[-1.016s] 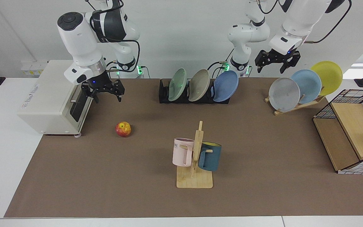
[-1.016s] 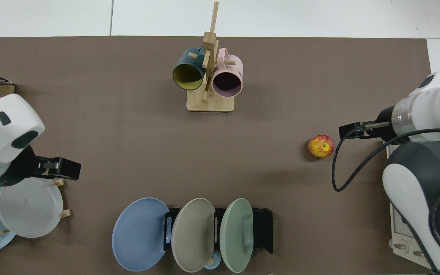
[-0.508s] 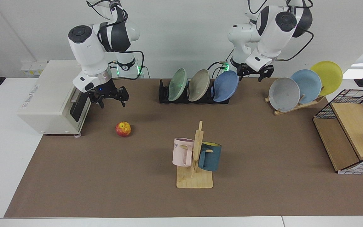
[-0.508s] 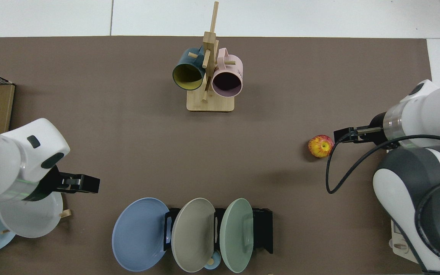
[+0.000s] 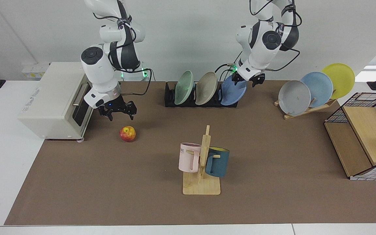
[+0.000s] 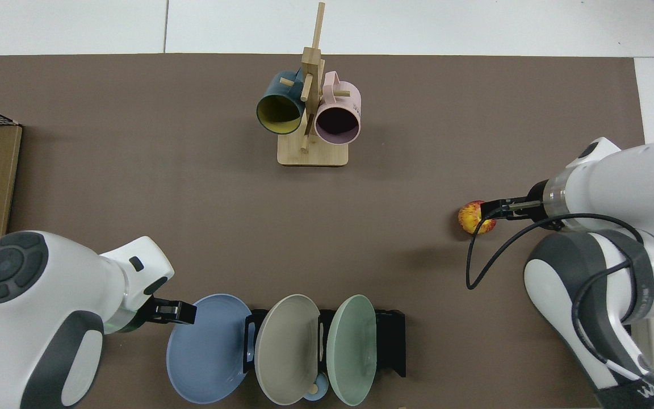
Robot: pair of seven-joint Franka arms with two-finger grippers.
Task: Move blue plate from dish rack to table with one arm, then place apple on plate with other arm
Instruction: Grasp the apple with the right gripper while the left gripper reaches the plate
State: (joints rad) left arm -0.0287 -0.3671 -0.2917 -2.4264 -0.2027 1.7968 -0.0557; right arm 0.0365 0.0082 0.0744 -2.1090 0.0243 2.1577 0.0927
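The blue plate point(image 5: 233, 92) leans in the end slot of the black dish rack point(image 5: 170, 97), nearest the wooden plate rack. My left gripper point(image 5: 247, 79) is open at the plate's upper rim; in the top view the left gripper point(image 6: 176, 311) sits right at the edge of the blue plate point(image 6: 208, 349). Whether it touches the plate I cannot tell. The apple point(image 5: 127, 133) lies on the table point(image 5: 273, 147) in front of the toaster oven. My right gripper point(image 5: 121, 114) hangs open just above and behind it; from above the right gripper point(image 6: 494, 209) overlaps the edge of the apple point(image 6: 473, 219).
A green plate point(image 5: 184, 87) and a beige plate point(image 5: 206, 88) share the dish rack. A wooden rack point(image 5: 308, 109) holds grey, pale blue and yellow plates. A mug tree point(image 5: 203, 169) with pink and dark blue mugs stands mid-table. A toaster oven point(image 5: 52, 101) and a wire shelf point(image 5: 361, 143) flank the mat.
The left gripper swung from above the wooden plate rack down to the blue plate's rim. The right gripper came almost straight down toward the apple. Plate and apple have not moved.
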